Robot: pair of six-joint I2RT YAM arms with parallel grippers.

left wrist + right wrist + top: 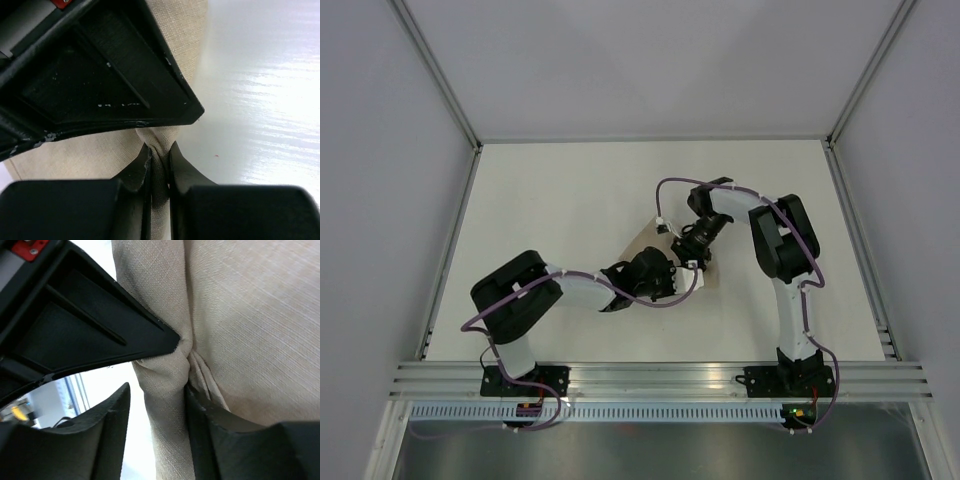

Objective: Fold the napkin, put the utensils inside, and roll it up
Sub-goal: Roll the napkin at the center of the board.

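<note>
Step, I think: folding big beige woven cloth napkin (75, 155); fork not seen anywhere.
Left gripper (160, 150), nearer: jaws almost together, pinching ridge of napkin.
Right gripper (157, 390), just beyond: jaws apart around thicker fold, one finger (225, 450) touching cloth, other clear; no hold.
Napkin lies mid white table (570, 200), under both grippers.
Next, I guess: left lifts pinched edge, carries it across without slipping.
</note>
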